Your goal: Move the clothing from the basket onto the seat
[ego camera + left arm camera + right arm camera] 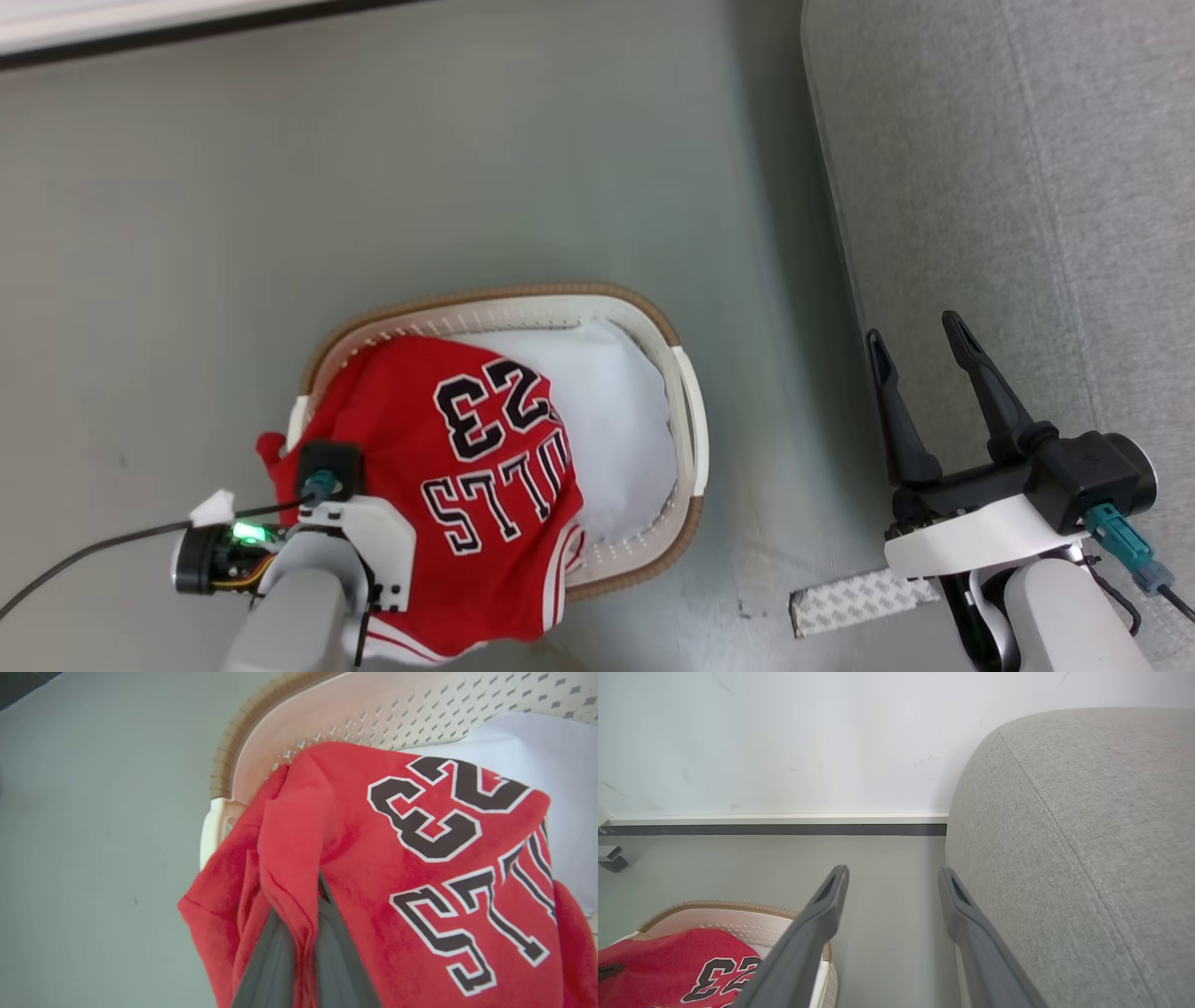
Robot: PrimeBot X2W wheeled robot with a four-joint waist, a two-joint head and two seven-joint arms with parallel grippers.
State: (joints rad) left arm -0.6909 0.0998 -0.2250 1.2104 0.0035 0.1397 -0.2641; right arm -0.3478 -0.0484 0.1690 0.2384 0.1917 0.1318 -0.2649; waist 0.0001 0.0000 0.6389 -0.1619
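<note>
Head view: the jersey [467,448] lies over the basket [686,411] rim at 8 o'clock, hem cut off below, with white cloth [607,401] beneath. My right gripper [924,373] is at 4 o'clock, spread and empty, by the sofa [1027,187].
Left wrist view: my left gripper [299,914] is clamped on a jersey fold, tips buried in fabric.
Right wrist view: the jersey is cropped at 8 o'clock.

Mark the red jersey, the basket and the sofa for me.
red jersey [467,495]: head view, mid-chest on the lettering.
basket [689,420]: head view, white rim on its right side.
sofa [1027,187]: head view, bare grey seat fabric.
</note>
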